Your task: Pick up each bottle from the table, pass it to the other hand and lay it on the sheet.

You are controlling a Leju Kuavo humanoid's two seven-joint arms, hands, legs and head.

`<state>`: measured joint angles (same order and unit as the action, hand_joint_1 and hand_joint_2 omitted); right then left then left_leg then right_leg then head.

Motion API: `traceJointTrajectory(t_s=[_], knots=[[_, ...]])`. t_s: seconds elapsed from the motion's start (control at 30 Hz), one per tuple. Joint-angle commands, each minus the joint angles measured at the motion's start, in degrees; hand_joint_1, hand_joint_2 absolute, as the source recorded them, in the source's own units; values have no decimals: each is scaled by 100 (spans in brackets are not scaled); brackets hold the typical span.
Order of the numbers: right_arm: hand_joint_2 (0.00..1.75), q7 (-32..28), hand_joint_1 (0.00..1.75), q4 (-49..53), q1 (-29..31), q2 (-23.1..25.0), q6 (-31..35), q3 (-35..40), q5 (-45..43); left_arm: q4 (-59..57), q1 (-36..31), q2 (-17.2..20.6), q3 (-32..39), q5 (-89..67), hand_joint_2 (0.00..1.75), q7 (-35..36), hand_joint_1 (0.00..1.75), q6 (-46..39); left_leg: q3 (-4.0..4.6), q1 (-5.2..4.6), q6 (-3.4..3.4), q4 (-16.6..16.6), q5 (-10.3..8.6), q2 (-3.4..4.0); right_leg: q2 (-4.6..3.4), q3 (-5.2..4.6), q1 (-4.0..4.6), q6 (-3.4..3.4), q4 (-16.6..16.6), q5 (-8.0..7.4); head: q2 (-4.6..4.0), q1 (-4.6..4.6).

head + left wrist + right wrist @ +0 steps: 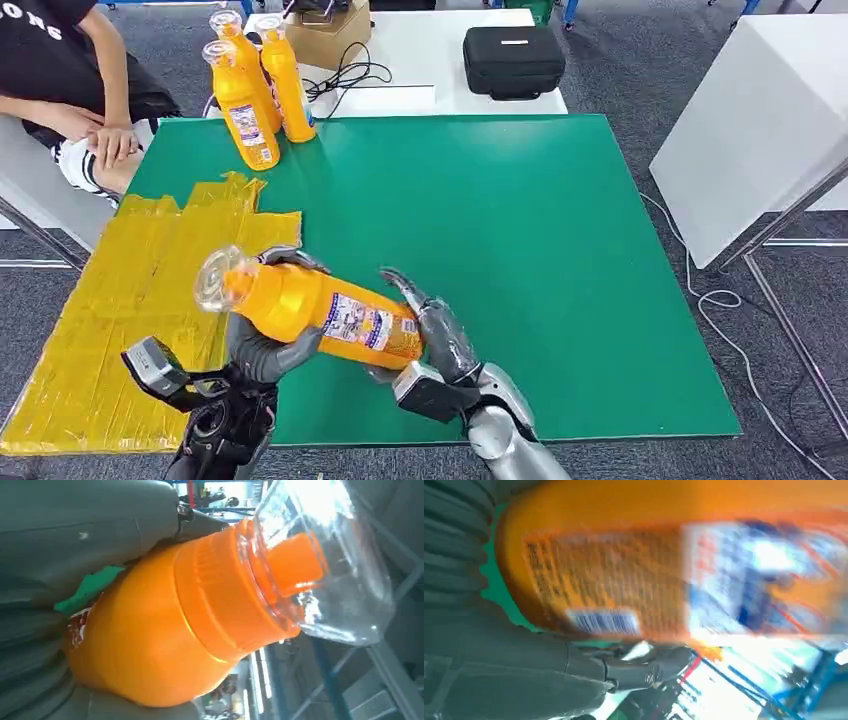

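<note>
An orange bottle (320, 310) with a clear cap (215, 280) and a printed label hangs tilted above the front of the green mat (500, 220). My left hand (265, 350) wraps around its upper body near the neck. My right hand (440, 340) is letting go of its base end, with fingers (405, 288) behind the bottom and the thumb underneath. The left wrist view shows the bottle (165, 630) against my left hand (75, 530). In the right wrist view the label side of the bottle (649, 570) lies over my right hand (574, 675). The crinkled yellow sheet (120, 300) lies at the table's left.
Three more orange bottles (245, 110) stand upright at the mat's back left corner. A seated person (70, 90) is at the far left. Behind the mat are a cardboard box (330, 35), cables (350, 75) and a black case (513, 60). A white table (760, 120) stands right.
</note>
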<state>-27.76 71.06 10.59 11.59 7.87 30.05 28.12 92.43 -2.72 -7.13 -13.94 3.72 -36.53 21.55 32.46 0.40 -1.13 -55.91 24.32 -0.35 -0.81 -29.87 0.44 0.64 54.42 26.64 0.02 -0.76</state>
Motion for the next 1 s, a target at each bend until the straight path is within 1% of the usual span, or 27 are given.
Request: traceJointTrajectory(t_s=[0.03, 0.07, 0.13, 0.17, 0.2, 0.23, 0.27, 0.33, 0.4, 0.43, 0.5, 0.53, 0.57, 0.6, 0.63, 0.67, 0.7, 0.77, 0.83, 0.87, 0.9, 1.0], knots=[[175, 51, 0, 2364, -500, -708, -233, -101, -546, -172, -197, 129, 149, -175, 175, 83, 175, 77, -14, -1, 0, -3, 10, -10, 19, 20, -1, 10, -2, 12, 0, 0], [175, 32, 0, 2563, -568, -781, -245, -120, -638, -220, -234, 156, 121, -302, 175, 97, 175, 68, -6, -2, 0, 0, 5, -9, 16, 11, -2, 7, -2, 7, 0, -2], [175, -64, 0, 2902, -716, -920, -267, -119, -787, -280, -321, 204, 120, -1013, 175, 2, 175, -397, -4, -4, -1, 1, 2, -16, 22, 10, -5, 7, -3, 6, 0, -2], [175, -107, 0, 3015, -785, -951, -271, -131, -827, -304, -376, 234, 120, -1350, 175, 34, 175, -637, -15, -1, -1, 0, 6, -21, 31, 25, -2, 10, -8, 11, 0, -4], [175, -154, 0, 3126, -845, -990, -271, -125, -818, -307, -471, 343, 86, -1790, 175, 107, 175, -831, -4, -4, -1, 3, 0, -18, 25, 9, -6, 7, -6, 5, 0, -2], [175, -185, 0, 3172, -865, -1019, -266, -119, -810, -301, -569, 494, -17, -2736, 175, 168, 175, -1411, -14, -1, 0, 2, 5, -20, 29, 23, -3, 9, -9, 9, 0, 0], [175, -194, 0, 3202, -885, -1038, -253, -137, -806, -461, -735, 625, -148, -3827, 175, 540, 175, -2031, -6, -3, 1, 2, 1, -17, 25, 11, -4, 6, -5, 6, 0, -2], [175, -197, 0, 3199, -886, -1046, -256, -143, -806, -489, -784, 620, -128, -3820, 175, 539, 175, -2029, -18, 1, 3, 1, 5, -22, 33, 27, -1, 8, -7, 10, 0, 0], [175, -197, 0, 3199, -886, -1046, -256, -143, -806, -489, -784, 620, -128, -3820, 175, 539, 175, -2029, -9, -4, 1, 5, -1, -9, 15, 10, -5, 4, -6, 2, 0, -4], [175, -202, 0, 3144, -858, -1031, -261, -144, -808, -534, -794, 614, -128, -3819, 175, 540, 175, -2025, -17, -1, 2, 4, 4, -9, 18, 20, -2, 6, -8, 5, 0, -4], [175, -191, 0, 3071, -802, -1044, -294, -135, -821, -742, -1046, 933, -476, -5293, 175, 964, 175, -2635, -25, 0, 2, 4, 6, -14, 24, 30, -1, 8, -9, 9, 0, -4], [175, -186, 0, 3025, -760, -1035, -315, -141, -845, -895, -1174, 1004, -524, -5485, 175, 1032, 175, -2614, -16, -3, 1, 6, 0, -13, 20, 17, -3, 5, -6, 4, 0, -2], [175, -182, 0, 2988, -722, -1025, -330, -144, -862, -1054, -1320, 1094, -610, -5760, 175, 1094, 175, -2609, -25, 0, 2, 6, 4, -14, 25, 29, -1, 7, -9, 8, 0, -2], [175, -178, 0, 2959, -680, -1007, -348, -128, -871, -1272, -1492, 1176, -670, -6167, 175, 1285, 175, -2664, -19, -1, 2, 6, 0, -11, 19, 21, -2, 5, -6, 4, 0, -2], [175, -169, 0, 2951, -673, -991, -365, -115, -861, -1461, -1640, 1245, -771, -6791, 175, 1648, 175, -2770, -26, 0, 3, 5, 1, -16, 27, 29, 0, 7, -7, 6, 0, -2], [175, -162, 0, 2946, -669, -986, -379, -101, -848, -1556, -1711, 1271, -812, -7069, 175, 1792, 175, -2803, -18, -2, 2, 5, -2, -14, 23, 19, -3, 5, -4, 4, 0, -4], [175, -152, 0, 2934, -668, -974, -396, -80, -835, -1670, -1792, 1300, -854, -7396, 175, 1997, 175, -2778, -25, 0, 3, 4, 1, -16, 28, 29, -1, 7, -6, 7, 0, 0], [175, -152, 0, 2925, -681, -963, -396, -64, -835, -1700, -1804, 1300, -843, -7394, 175, 1996, 175, -2775, -33, 3, 4, 3, 4, -12, 26, 38, 2, 10, -7, 8, 0, 0], [175, -152, 0, 2925, -681, -963, -396, -64, -835, -1700, -1804, 1300, -843, -7394, 175, 1996, 175, -2775, -17, -1, 2, 5, -1, -2, 9, 17, -2, 6, -3, 2, 0, -2], [175, -150, 0, 2919, -681, -971, -402, -60, -829, -1714, -1811, 1321, -891, -7606, 175, 2160, 175, -2785, -27, -1, 3, 5, 4, -3, 13, 28, -1, 8, -4, 7, 0, -4], [175, -142, 0, 2891, -673, -956, -437, -57, -830, -1775, -1850, 1341, -902, -7959, 175, 2471, 175, -2762, -31, 1, 3, 4, 7, -5, 18, 35, 0, 10, -5, 10, 0, -2], [175, -162, 0, 2784, -672, -921, -483, 6, -782, -2103, -1924, 1328, -754, -8737, 175, 3009, 175, -2698, -19, -2, 2, 4, 1, 1, 7, 19, -2, 6, -1, 4, 0, -2]])
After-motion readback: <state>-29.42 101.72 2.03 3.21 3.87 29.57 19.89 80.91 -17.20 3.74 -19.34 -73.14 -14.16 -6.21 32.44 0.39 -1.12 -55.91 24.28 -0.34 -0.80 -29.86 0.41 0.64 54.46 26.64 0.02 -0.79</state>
